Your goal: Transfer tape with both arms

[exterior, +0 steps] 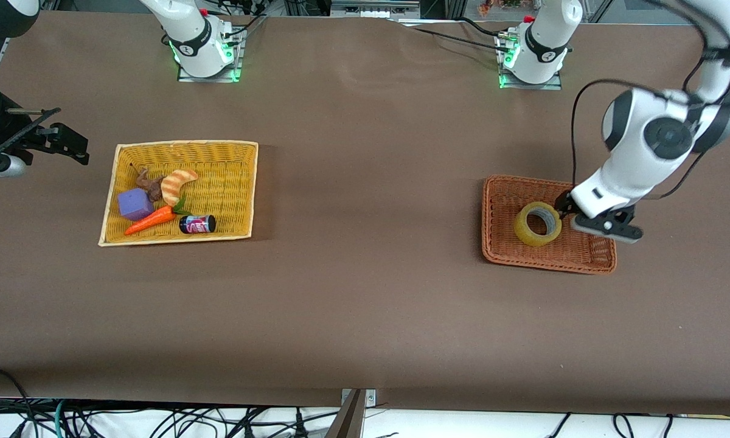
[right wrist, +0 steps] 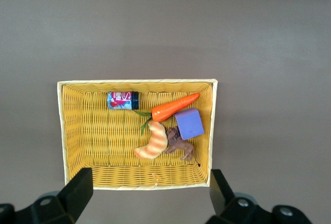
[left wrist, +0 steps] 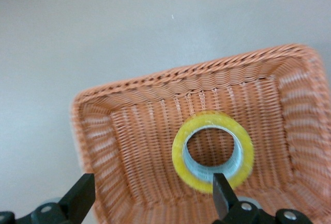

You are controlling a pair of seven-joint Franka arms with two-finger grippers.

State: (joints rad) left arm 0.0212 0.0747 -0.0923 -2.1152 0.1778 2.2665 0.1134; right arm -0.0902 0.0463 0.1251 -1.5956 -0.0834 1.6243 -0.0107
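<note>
Tape, the yellowish ring with the grey-white core, lies in the orange-brown basket at the left arm's end of the table, so the transfer is, by my judgement, done.

Starting at the right arm's end in the front view: the right gripper waits high over the yellow basket, its fingers spread wide with nothing between them. Below them sit a striped croissant toy, a purple block, a carrot, a small dark can and a brown toy. The orange-brown basket looks like the likely goal, though that is a guess.

Toward the left arm's end, the left gripper is over the orange-brown basket. Its fingers are spread apart and pinch nothing. In the left wrist view one fingertip meets the tape's rim at its inner edge; the other stands well clear of the ring, out by the basket's corner. Whether that fingertip touches the roll I cannot tell.

What remains, as I judge it: only drawing the left arm away.
</note>
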